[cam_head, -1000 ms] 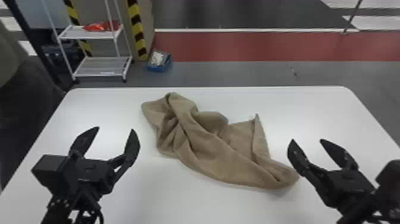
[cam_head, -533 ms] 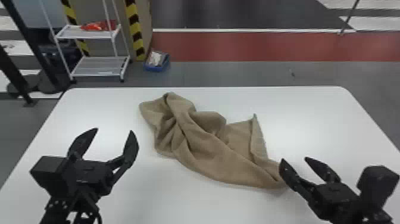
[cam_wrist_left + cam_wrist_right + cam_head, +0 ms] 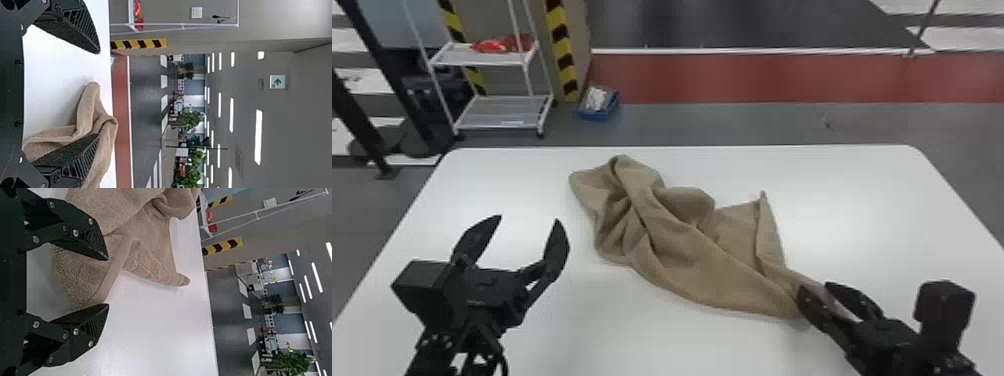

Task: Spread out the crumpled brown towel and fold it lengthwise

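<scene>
I saw the brown towel (image 3: 682, 250) rumpled on the white tabletop (image 3: 882, 200), a rack (image 3: 499, 112) beyond, left gripper (image 3: 529, 219) and right gripper (image 3: 814, 286) fingers parted.

So the right gripper (image 3: 814, 286) has its fingers (image 3: 88, 327) about half open, with a loose bit of the brown towel (image 3: 129, 211) sitting between them. The rest is pretty rumpled on the white desk (image 3: 156, 333), one skinny tip poking toward the far edge. Past that edge there's yellow-and-black striping (image 3: 222, 246), some red stuff (image 3: 208, 214) and a leafy plant (image 3: 291, 364).
</scene>
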Robot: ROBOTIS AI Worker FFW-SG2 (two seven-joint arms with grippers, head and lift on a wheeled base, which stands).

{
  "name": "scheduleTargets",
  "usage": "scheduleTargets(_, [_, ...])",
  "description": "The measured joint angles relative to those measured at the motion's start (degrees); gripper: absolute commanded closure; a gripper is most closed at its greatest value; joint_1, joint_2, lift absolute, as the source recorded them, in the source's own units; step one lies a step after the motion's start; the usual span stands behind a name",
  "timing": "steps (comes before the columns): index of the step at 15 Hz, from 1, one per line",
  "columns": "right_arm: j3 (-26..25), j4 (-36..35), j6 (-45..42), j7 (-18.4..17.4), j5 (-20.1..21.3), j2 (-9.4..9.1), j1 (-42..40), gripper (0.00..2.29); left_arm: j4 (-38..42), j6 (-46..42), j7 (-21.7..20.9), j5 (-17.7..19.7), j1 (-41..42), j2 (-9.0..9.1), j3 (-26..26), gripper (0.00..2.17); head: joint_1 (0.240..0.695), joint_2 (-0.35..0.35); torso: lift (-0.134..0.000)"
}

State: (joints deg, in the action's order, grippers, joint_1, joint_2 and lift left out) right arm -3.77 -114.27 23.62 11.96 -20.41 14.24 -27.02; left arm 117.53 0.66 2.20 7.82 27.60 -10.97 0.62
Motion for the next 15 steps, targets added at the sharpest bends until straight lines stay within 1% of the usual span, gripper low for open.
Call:
scheduleTargets(1, [0.0,0.0,0.2,0.0,0.1,0.0,0.1,0.9,-0.2,0.0,0.0,0.0,-0.2,0.01,0.0,0.14,0.695,0.013,-0.128])
scheduleTargets(3, [-0.1,0.0,0.5,0.0,0.1,0.0,0.1,1.06,-0.5,0.0,0.0,0.0,-0.6,0.02,0.3,0.14,0.695,0.012,-0.128])
scheduleTargets(4, [-0.1,-0.2,0.7,0.0,0.0,0.0,0.1,1.29,-0.7,0.0,0.0,0.0,-0.7,0.0,0.4,0.14,0.695,0.008,-0.128])
scheduleTargets(5, [-0.2,-0.5,1.2,0.0,0.0,0.0,0.1,1.36,-0.9,0.0,0.0,0.0,-0.9,-0.01,0.5,0.14,0.695,0.007,-0.128])
scheduleTargets(9, [-0.6,-2.4,2.6,-0.1,-0.2,-0.51,-0.2,1.36,-1.1,-0.1,0.1,0.0,-1.0,-0.1,0.6,0.14,0.695,0.01,-0.128])
scheduleTargets(12, [-1.0,-5.8,3.4,-0.2,-0.2,-1.32,-0.9,1.36,-1.1,-0.2,0.1,0.0,-0.9,-0.18,0.7,0.14,0.695,0.02,-0.128])
scheduleTargets(15, [-2.4,-10.5,4.3,-0.7,-1.0,-1.49,-1.7,1.36,-1.2,-0.2,0.1,0.0,-0.8,-0.19,0.7,0.14,0.695,0.019,-0.128])
